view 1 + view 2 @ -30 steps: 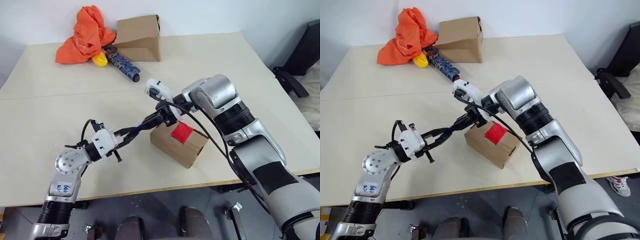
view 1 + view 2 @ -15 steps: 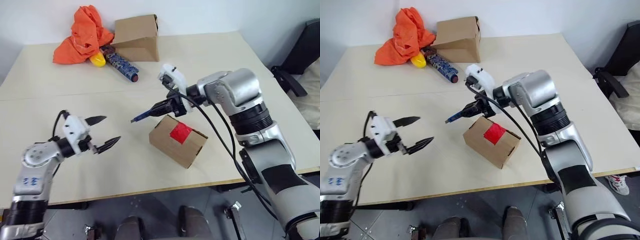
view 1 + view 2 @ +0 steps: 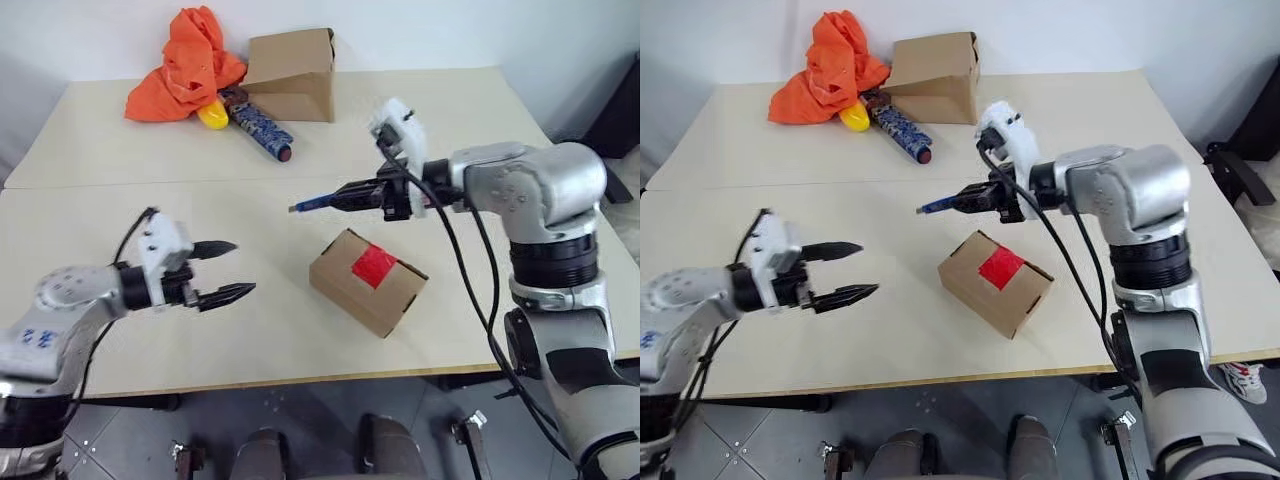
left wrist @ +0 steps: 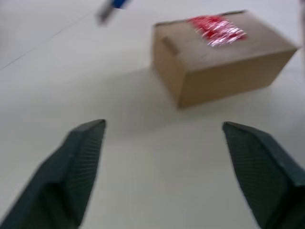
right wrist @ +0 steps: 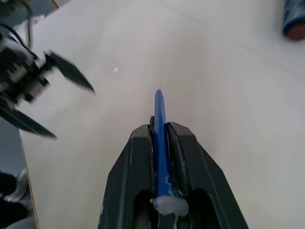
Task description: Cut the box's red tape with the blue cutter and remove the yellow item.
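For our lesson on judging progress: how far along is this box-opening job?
Done: the right gripper is shut on the blue cutter, held in the air above the table. In hand: the left gripper is open beside the box. Left: the red tape looks uncut, the box closed, nothing removed.

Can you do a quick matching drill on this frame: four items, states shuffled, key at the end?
Items:
1. blue cutter
2. box
3. left gripper
4. orange cloth

States:
A. jaws open, empty
B. heaped at the table's far edge
C. clamped in the right gripper, above the table
D. closed, red tape uncut on top

Pairs: 1-C, 2-D, 3-A, 4-B
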Robot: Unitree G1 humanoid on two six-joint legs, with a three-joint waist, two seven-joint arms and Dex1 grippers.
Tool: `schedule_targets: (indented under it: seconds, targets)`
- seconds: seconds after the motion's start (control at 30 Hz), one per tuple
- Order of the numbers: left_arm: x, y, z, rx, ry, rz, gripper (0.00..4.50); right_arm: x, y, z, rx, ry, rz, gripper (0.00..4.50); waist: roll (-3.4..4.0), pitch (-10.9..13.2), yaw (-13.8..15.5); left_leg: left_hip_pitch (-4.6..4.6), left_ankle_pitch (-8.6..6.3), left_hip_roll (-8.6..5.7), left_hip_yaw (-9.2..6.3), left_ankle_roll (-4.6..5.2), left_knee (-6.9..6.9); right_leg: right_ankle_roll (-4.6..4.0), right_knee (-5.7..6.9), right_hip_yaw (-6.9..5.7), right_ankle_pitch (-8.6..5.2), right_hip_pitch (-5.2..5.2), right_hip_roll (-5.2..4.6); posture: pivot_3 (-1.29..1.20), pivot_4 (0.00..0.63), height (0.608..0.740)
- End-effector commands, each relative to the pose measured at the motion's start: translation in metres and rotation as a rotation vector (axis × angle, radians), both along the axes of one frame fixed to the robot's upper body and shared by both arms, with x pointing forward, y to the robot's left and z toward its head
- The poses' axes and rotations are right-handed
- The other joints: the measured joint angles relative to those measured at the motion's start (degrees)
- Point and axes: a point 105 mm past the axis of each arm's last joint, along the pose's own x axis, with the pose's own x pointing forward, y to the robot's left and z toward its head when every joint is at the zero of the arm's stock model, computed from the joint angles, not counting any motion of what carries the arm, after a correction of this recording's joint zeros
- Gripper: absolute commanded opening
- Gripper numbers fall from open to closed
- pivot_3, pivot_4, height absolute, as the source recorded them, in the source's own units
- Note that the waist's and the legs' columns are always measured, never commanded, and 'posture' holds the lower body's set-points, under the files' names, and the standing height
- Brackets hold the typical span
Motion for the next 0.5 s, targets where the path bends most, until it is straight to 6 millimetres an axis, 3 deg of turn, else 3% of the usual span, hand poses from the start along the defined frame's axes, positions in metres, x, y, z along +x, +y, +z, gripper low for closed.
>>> schedule_targets:
  seconds: [0.03,0.33,0.5]
  targets:
    - [0.004,-0.026,0.008,0.018,-0.013,-0.101,2.68,-0.007,-0.02,0.006,-0.025,-0.084,-0.079,0.15,-0.06,0.0,0.0,0.0,0.0,0.0,-0.01,0.0,0.01,0.0,-0.01,-0.01,0.0,0.01,0.0,0.0,0.15,0.74]
    - [0.029,-0.073,0.011,0.081,0.025,-0.253,0.02,-0.019,-0.046,-0.006,-0.105,-0.111,-0.197,0.15,-0.05,0.1,-0.1,-0.03,0.0,0.0,0.05,0.01,0.16,0.0,-0.03,0.1,0.0,0.0,0.05,0.0,0.15,0.74]
    - [0.036,-0.091,0.006,0.105,0.073,-0.302,0.02,-0.023,-0.054,-0.012,-0.157,-0.113,-0.24,0.15,-0.1,0.1,0.0,-0.04,-0.01,0.0,0.05,0.02,0.23,0.0,-0.01,0.12,0.0,0.0,0.05,0.0,0.15,0.74]
